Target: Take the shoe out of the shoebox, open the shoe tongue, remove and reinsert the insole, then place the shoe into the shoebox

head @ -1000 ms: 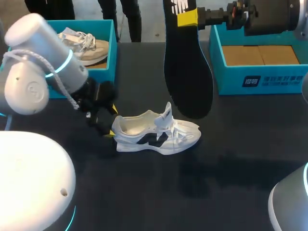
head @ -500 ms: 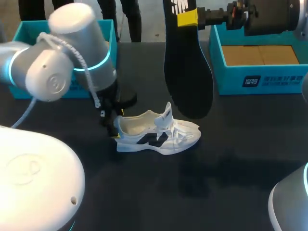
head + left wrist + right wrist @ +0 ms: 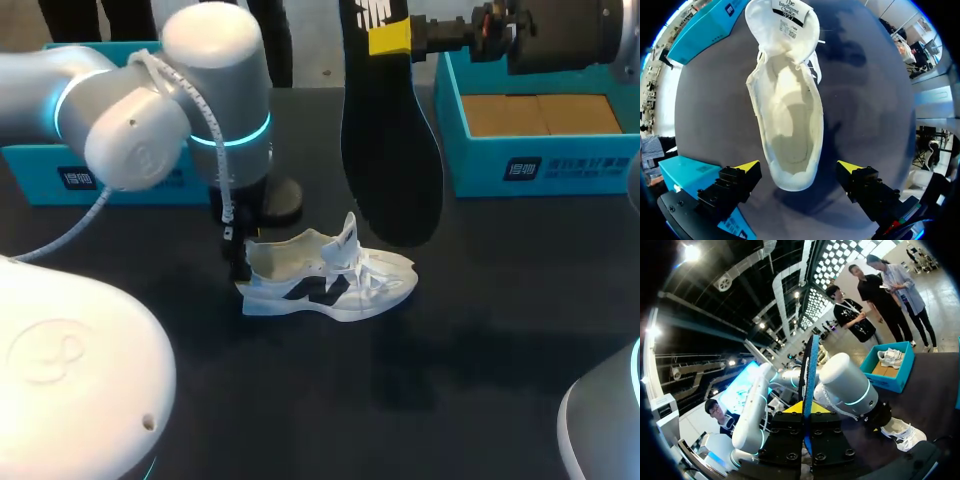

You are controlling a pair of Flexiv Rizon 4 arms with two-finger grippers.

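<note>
A white shoe with a dark side mark lies on the black table, its toe toward my right. In the left wrist view the shoe shows its bare inside and its tongue pulled up. My left gripper is open, with the heel between its yellow tips and touching neither. In the head view that left gripper sits right at the heel. My right gripper is shut on the black insole, which hangs high above the shoe. The insole shows edge-on between the right gripper's fingers.
A blue shoebox with a cardboard floor stands at the back right. A second blue box at the back left is mostly hidden behind my left arm; in the right wrist view that box holds another shoe.
My left arm has swung right, bringing its open gripper up around the shoe's heel and covering the left box. The right arm and the insole have not moved.
</note>
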